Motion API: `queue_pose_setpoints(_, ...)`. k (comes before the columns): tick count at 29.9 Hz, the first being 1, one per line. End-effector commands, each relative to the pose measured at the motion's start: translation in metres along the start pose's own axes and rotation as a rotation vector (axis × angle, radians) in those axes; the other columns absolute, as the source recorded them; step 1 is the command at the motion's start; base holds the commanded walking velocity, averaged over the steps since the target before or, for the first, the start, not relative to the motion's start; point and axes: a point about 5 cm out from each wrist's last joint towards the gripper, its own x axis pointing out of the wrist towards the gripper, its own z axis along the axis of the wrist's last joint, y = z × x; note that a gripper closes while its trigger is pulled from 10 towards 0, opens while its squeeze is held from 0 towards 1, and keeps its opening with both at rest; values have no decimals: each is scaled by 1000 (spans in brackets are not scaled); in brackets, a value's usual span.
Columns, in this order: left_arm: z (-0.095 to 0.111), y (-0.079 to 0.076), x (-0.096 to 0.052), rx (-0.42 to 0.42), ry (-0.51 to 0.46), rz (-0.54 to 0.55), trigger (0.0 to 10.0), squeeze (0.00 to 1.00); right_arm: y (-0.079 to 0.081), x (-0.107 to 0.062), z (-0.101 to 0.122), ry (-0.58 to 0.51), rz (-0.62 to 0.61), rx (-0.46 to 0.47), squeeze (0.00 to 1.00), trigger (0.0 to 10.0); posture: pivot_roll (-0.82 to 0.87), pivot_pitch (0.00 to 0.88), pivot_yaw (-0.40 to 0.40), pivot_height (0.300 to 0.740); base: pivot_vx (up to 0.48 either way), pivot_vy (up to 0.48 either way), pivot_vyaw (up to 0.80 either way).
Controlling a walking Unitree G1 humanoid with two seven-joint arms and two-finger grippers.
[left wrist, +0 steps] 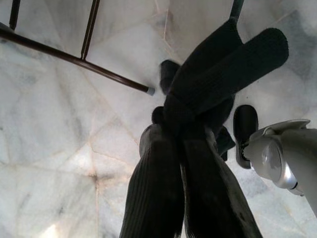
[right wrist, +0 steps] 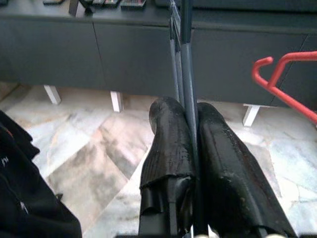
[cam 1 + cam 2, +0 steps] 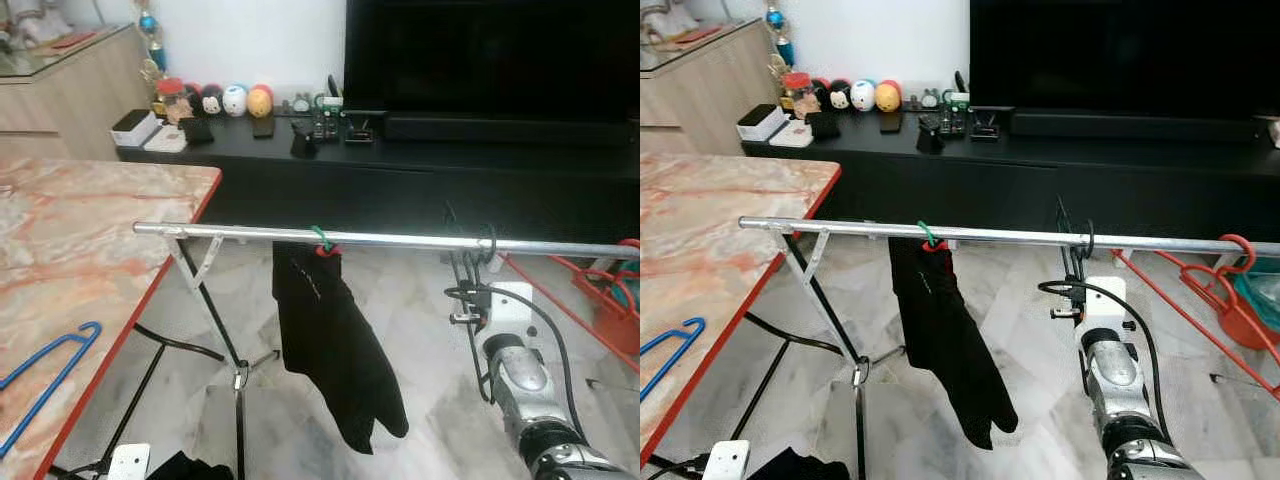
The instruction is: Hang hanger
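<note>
A thin dark hanger (image 2: 184, 59) hangs by its hook (image 3: 488, 243) over the silver rail (image 3: 400, 240), to the right of the middle. My right gripper (image 2: 190, 106) is shut on the hanger's wire just below the rail, and it also appears from the head as the right gripper (image 3: 1072, 282). A black garment (image 3: 330, 340) hangs from a green and red hook left of it. A blue hanger (image 3: 45, 375) lies on the marble table (image 3: 90, 230). My left gripper (image 1: 171, 124) is pointing at the floor.
A red hanger (image 3: 1225, 275) hangs on the rail's right end. The rack's black legs (image 3: 215, 320) stand beside the table's red edge. A black TV console (image 3: 420, 170) with small items runs behind. A dark cloth (image 3: 185, 467) hangs from my left gripper.
</note>
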Motion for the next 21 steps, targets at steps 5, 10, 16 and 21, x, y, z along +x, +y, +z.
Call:
queue_pose_setpoints(5,-3,4,-1,7,16,13,10000,0,-2,4,4,24,-2,-18,0,10000,-22,0,56,740,0,0,0)
queue_pose_setpoints(10,-3,4,-1,8,17,12,10000,0,-2,7,7,42,-3,-28,0,10000,-20,0,55,740,0,0,0)
queue_pose_setpoints(16,-4,3,-1,9,17,8,10000,0,0,8,3,84,-12,-24,0,10000,-20,0,54,740,0,0,0)
queue_pose_setpoints(21,-4,3,-1,7,16,7,10000,0,4,5,-4,98,-13,8,0,10000,-15,0,55,740,0,0,0)
